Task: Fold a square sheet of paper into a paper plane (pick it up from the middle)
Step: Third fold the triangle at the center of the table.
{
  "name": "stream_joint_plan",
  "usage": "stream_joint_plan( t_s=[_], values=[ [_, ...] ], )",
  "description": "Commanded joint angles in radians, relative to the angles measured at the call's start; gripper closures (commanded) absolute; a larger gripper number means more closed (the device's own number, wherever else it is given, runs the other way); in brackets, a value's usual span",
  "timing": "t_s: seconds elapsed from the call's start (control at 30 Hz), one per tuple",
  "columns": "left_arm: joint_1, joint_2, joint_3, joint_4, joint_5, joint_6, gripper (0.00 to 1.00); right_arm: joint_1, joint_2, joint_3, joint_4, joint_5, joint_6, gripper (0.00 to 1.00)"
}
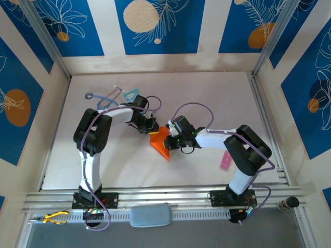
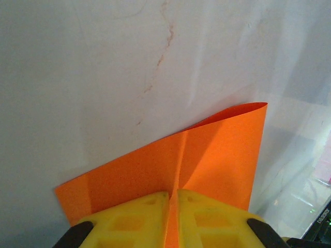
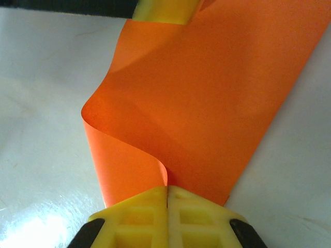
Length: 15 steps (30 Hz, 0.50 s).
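The square sheet of paper (image 1: pixel 160 142) is bright orange and held up over the table's middle between both grippers. From above it looks like a creased wedge with its point toward the near edge. My left gripper (image 1: pixel 150 127) is shut on its far-left edge. In the left wrist view the yellow fingers (image 2: pixel 135 219) pinch the paper (image 2: pixel 217 155) right at a centre crease. My right gripper (image 1: pixel 174 139) is shut on the opposite edge. In the right wrist view its fingertips (image 3: pixel 142 214) clamp the paper (image 3: pixel 207 103), which curls over on the left. The paper plane is not yet finished.
A small pink strip (image 1: pixel 225 160) lies on the table beside the right arm. A stethoscope (image 1: pixel 106 99) and a light-blue packet (image 1: pixel 131 94) lie at the back left. Yellow-handled pliers (image 1: pixel 54 217) rest on the front rail. Aluminium rails (image 1: pixel 266 119) border the table's right side.
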Motion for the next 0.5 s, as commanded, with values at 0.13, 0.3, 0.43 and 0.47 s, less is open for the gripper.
stream_joint_plan(
  t_s=[0.13,0.3,0.43,0.47],
  values=[
    [-0.006,0.008,-0.021,-0.024,-0.058,0.001,0.84,0.000,0.007,0.027,-0.057,0.016,-0.014,0.99],
    [-0.005,0.009,-0.021,-0.023,-0.054,-0.001,0.84,0.002,0.015,0.031,-0.068,0.017,-0.005,0.99],
    [-0.005,0.008,-0.021,-0.024,-0.054,0.001,0.84,0.003,0.015,0.029,-0.068,0.024,-0.002,0.99],
    [-0.005,0.008,-0.021,-0.022,-0.055,0.000,0.84,0.003,0.016,0.031,-0.067,0.024,-0.002,0.99]
  ],
)
